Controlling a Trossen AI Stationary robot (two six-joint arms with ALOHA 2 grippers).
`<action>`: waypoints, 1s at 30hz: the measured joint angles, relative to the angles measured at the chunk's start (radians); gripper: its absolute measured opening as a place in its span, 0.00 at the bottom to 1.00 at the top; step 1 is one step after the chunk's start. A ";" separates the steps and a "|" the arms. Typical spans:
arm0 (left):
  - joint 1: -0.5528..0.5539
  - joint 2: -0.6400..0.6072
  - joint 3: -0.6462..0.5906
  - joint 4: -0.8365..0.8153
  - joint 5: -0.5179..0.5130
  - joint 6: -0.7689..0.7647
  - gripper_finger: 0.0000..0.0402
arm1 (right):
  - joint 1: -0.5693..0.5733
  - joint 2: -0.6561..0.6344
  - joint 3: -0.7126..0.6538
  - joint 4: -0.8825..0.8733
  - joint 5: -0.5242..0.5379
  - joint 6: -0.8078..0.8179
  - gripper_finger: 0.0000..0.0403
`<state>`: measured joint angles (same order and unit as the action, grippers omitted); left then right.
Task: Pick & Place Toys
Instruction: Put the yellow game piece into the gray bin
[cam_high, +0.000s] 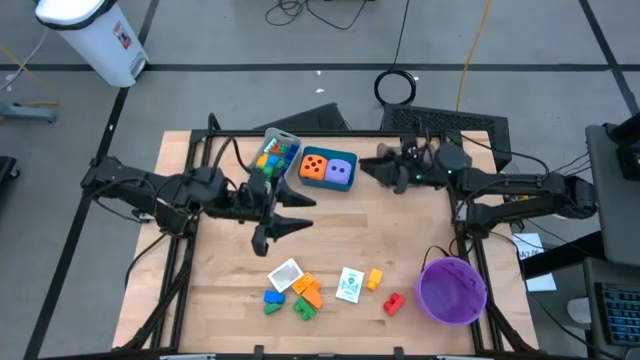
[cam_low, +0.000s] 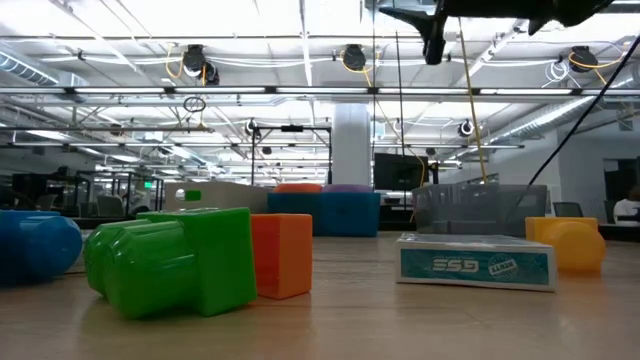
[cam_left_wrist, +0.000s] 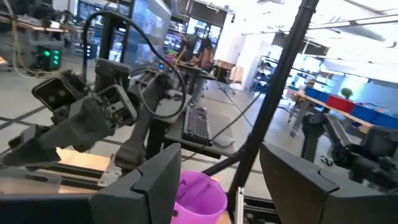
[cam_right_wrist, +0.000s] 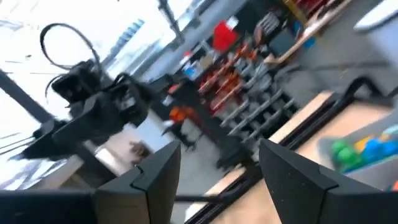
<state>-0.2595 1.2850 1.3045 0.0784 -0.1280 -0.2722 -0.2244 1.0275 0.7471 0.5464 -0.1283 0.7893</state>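
Since the left claw (cam_high: 283, 226) hangs open & empty above mid tabletop (cam_high: 400, 220), w/ bricks (cam_high: 292, 297) clustered near the front edge, a descent could nudge neighbours; right claw (cam_high: 368, 168), also open, moves by the dice (cam_high: 328, 169).

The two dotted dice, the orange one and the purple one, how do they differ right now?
The orange die is orange with dark dots; the purple die is purple with dark dots. The orange die sits nearer the grey tray of bricks, the purple die on its far side, toward the right gripper. Both look the same size, sit side by side touching, and neither is held.
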 joint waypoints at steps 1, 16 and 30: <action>-0.002 0.000 0.000 0.000 0.005 0.000 0.57 | 0.017 0.000 0.000 -0.002 -0.003 0.014 0.52; 0.001 -0.025 0.001 -0.048 0.129 0.005 0.57 | 0.410 0.168 0.409 -0.652 0.106 -0.322 0.52; 0.000 -0.133 0.001 -0.267 0.127 -0.037 0.57 | 0.569 0.437 0.486 -1.004 0.149 -1.440 0.52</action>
<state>-0.2596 1.1519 1.3056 -0.1885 -0.0008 -0.3091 0.3443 1.4643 1.2331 -0.4579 0.0208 -0.6504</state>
